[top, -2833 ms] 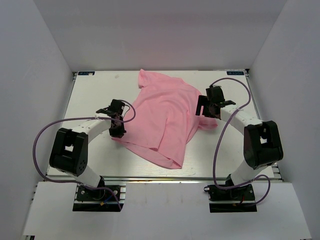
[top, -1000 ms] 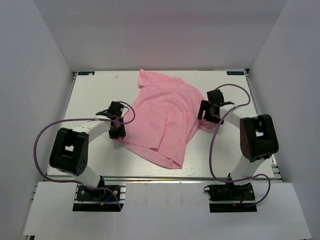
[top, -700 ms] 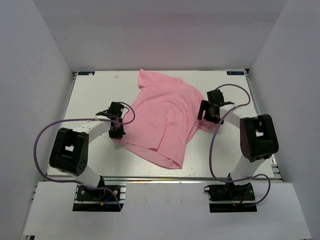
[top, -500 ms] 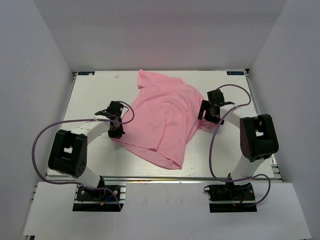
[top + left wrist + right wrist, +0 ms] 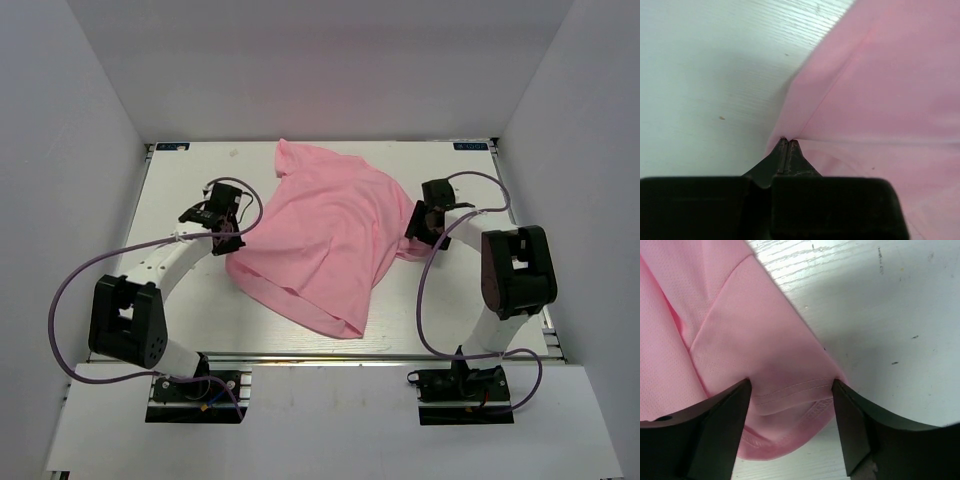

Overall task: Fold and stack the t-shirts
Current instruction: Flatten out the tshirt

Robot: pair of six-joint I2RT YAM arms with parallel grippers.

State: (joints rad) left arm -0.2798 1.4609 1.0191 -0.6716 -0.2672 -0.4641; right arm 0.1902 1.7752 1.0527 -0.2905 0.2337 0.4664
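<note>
1. lying between the two grippers: one light pink t-shirt (image 5: pixel 325 235), spread out but rumpled on the white table (image 5: pixel 180 190), with uneven edges and a slanted crease down its body.
2. just right of the left gripper (image 5: pixel 231 243), and touching it: the shirt's near-left edge.
3. in the left wrist view, left gripper (image 5: pixel 788 143) pressed together with no gap, nipping a pointed corner of pink fabric right at the fingertips; creases running ahead and to the right from that pinch; bare table ahead and to the left of the fingers.
4. just left of the right gripper (image 5: pixel 413 230): the end of a sleeve, with the shirt's body beyond it.
5. in the right wrist view, right gripper (image 5: pixel 791 387) spread wide apart, the stitched sleeve hem lying in the gap between the two fingers (image 5: pixel 715 430); cannot tell whether either pad touches the cloth; bare table ahead and to the right.
6. trailing back from each wrist toward the bases: a looping purple cable (image 5: pixel 55 312).
</note>
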